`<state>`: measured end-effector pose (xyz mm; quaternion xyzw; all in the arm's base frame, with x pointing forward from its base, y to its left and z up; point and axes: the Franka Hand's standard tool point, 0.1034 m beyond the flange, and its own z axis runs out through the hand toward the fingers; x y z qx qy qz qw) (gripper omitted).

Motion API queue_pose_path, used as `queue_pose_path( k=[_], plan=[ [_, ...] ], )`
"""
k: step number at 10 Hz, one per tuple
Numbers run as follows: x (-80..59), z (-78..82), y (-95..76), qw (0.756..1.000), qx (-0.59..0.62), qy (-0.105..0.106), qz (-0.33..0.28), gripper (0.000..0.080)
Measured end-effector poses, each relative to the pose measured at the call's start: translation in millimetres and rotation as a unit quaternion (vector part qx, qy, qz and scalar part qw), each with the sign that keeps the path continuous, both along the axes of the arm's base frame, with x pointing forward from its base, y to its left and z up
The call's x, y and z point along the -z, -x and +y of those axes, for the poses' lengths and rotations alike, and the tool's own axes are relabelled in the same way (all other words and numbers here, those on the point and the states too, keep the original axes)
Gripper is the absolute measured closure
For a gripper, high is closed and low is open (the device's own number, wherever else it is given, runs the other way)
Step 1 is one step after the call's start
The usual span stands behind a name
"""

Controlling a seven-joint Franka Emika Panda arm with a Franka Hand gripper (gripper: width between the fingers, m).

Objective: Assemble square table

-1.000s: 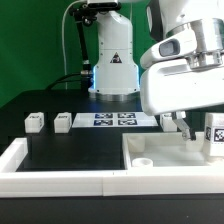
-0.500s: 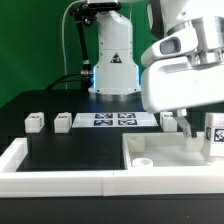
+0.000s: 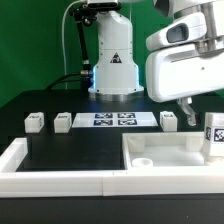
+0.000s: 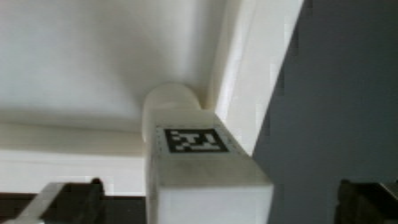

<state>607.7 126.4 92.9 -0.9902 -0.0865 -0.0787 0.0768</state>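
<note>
The square slab [image 3: 168, 150] lies at the front of the exterior view's right, with its raised rim up. One tagged leg [image 3: 214, 133] stands upright in its near right corner. My gripper [image 3: 203, 112] hangs just above that leg and is open. In the wrist view the leg [image 4: 196, 140] stands in the slab's corner [image 4: 89, 60], and my gripper [image 4: 214, 205] has a dark fingertip [image 4: 71, 200] on each side of it, with a gap on both sides. Three more legs [image 3: 34, 122], [image 3: 62, 122], [image 3: 168, 120] stand on the black table.
The marker board [image 3: 112, 119] lies flat between the loose legs. A long white border rail [image 3: 18, 158] runs along the front and left of the work area. The robot's white base [image 3: 113, 60] stands behind the marker board.
The arm has risen from the slab's corner. The leg stays standing there, free of the fingers.
</note>
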Motion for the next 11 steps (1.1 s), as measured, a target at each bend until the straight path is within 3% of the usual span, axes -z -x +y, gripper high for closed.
queue_pose_path(
  k=[2, 4, 8, 11],
  plan=[
    [0.3, -0.6, -0.2, 0.999, -0.005, 0.000, 0.045, 0.0151],
    [-0.6, -6.4, -11.2, 1.000, -0.007, -0.002, 0.027, 0.0151],
    [-0.3, -6.5, -11.0, 1.000, -0.005, -0.002, 0.028, 0.0151],
    [4.2, -2.2, -4.8, 0.996, 0.080, 0.016, 0.047, 0.0151]
  ],
)
